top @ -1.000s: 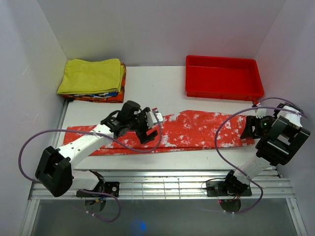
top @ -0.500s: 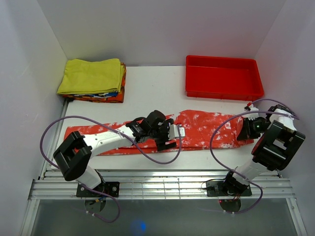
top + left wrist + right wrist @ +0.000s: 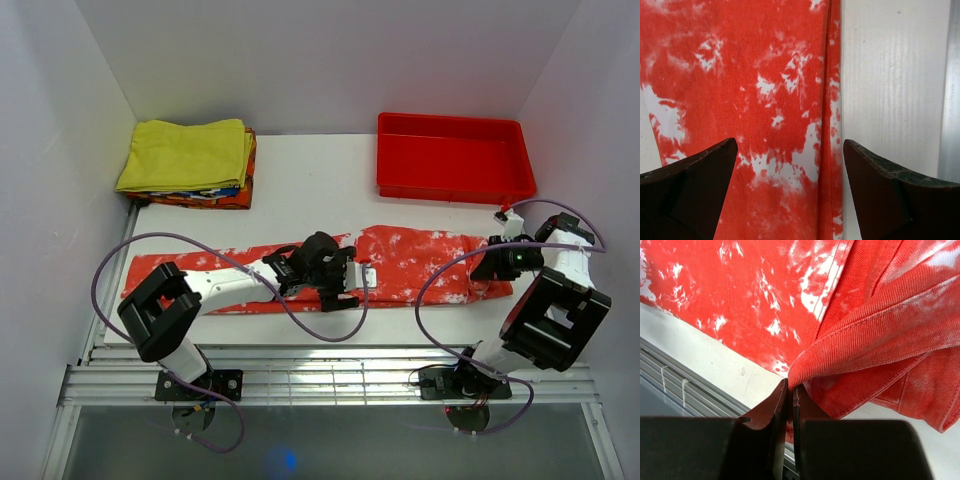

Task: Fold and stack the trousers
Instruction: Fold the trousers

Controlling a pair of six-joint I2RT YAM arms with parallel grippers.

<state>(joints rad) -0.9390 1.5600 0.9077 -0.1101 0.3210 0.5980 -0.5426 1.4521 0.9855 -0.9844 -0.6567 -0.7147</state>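
The trousers (image 3: 420, 255), red-orange with white blotches, lie stretched left to right across the near half of the table. My left gripper (image 3: 350, 285) hovers open over their middle. In the left wrist view its dark fingers (image 3: 700, 175) straddle the cloth's near hem (image 3: 832, 150), with nothing between them, and the left gripper (image 3: 790, 145) is low above the fabric (image 3: 740, 75). My right gripper (image 3: 487, 272) is at the trousers' right end. In the right wrist view the right gripper (image 3: 790, 386) is shut on a raised fold of the trousers' thick seamed edge (image 3: 880, 330).
A red plastic tray (image 3: 455, 185) stands at the back right. A yellow folded garment (image 3: 185, 152) tops a stack of clothes at the back left. A slatted metal rail (image 3: 330, 375) runs along the table's near edge. White walls close in on both sides.
My left arm has swept right along the trousers from the left leg to the middle, still open. My right gripper has shut on the trousers' right end and drawn it slightly left.
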